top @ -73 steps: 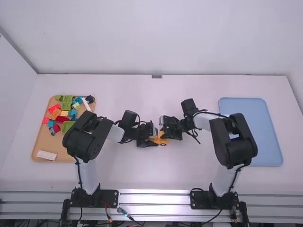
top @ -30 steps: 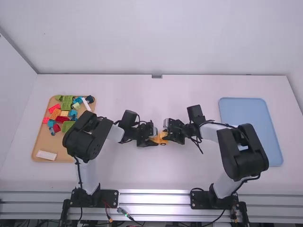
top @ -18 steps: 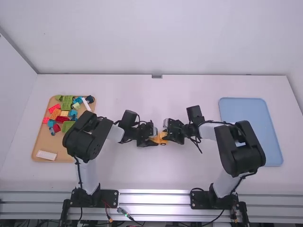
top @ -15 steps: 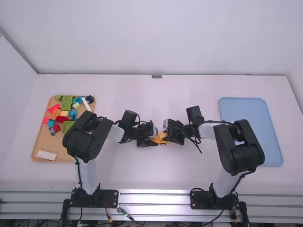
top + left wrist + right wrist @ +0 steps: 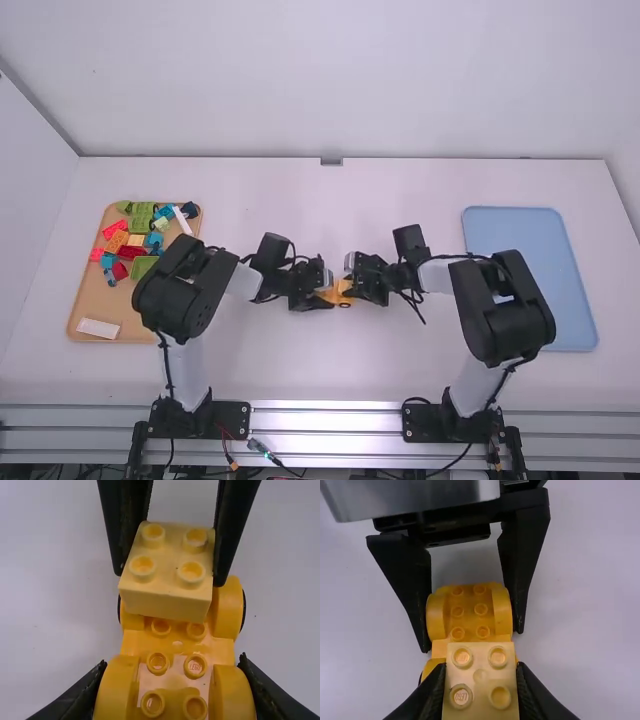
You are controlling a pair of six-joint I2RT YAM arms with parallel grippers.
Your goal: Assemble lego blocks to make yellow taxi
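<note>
In the high view my left gripper and my right gripper meet mid-table around a yellow-orange wheeled base. The left wrist view has my left gripper shut on the base across one wheel-arch end. A pale yellow four-stud brick is over the base's other end, between the other arches. My right gripper is shut on that brick by its sides in the right wrist view. Whether the brick is pressed down on the base's studs, I cannot tell.
A tan tray at the left holds several colored bricks, with a white piece near its front edge. A light blue tray lies at the right, partly beneath the right arm.
My right gripper has shifted slightly right from its earliest position. The right arm's elbow swung right, then came back a little left. The left arm has kept still.
</note>
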